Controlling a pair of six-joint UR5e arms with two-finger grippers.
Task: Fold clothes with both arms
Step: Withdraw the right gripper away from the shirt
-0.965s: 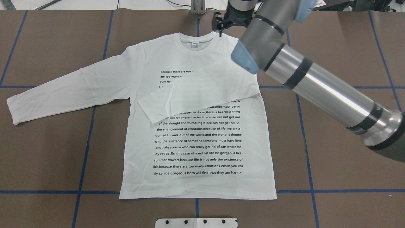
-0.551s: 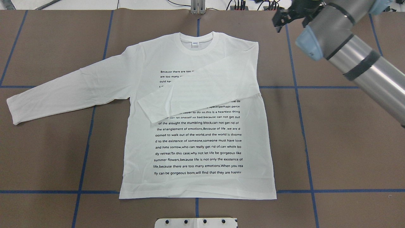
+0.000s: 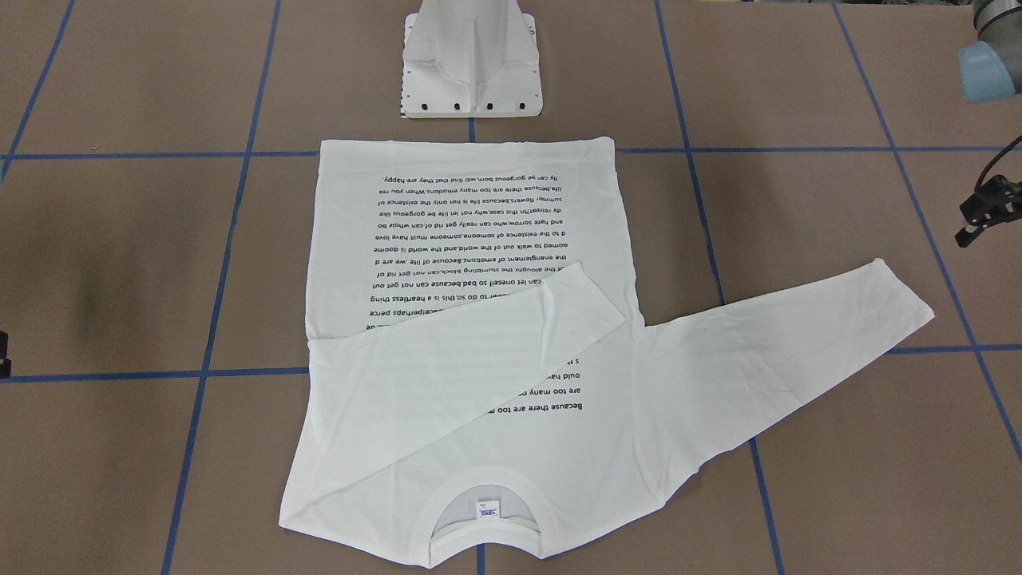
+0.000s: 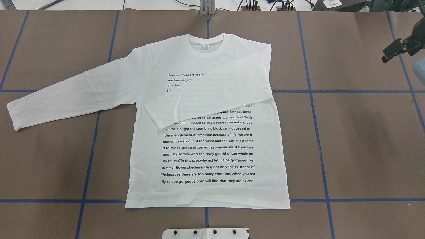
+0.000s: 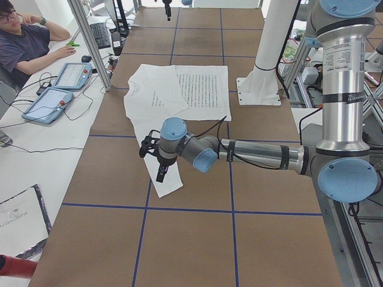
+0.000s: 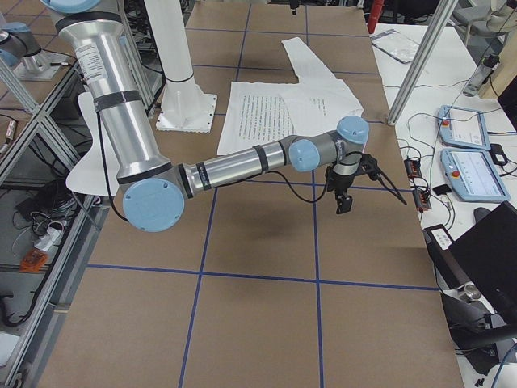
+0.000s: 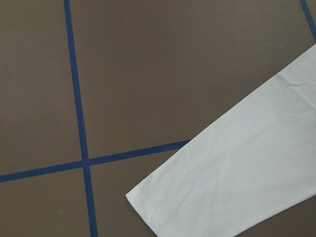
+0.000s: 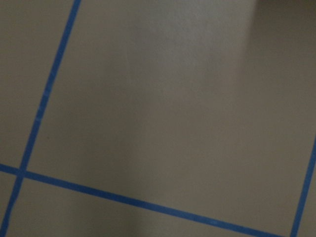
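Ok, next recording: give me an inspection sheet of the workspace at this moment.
Surface: brown table with blue tape grid.
Job's things: white T-shirt flat, print up; one sleeve folded across the chest, other sleeve spread out.
Clutter: nothing seen.
End effectors: left end effector above the table near the spread cuff; right end effector off the shirt; open or shut, cannot tell.
Cables: black cable along the left arm; none on the shirt.
Surroundings: white pedestal; seated person at a side bench with tablets.

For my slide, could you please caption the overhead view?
White T-shirt flat on the table, one sleeve folded across its print, the other spread out.
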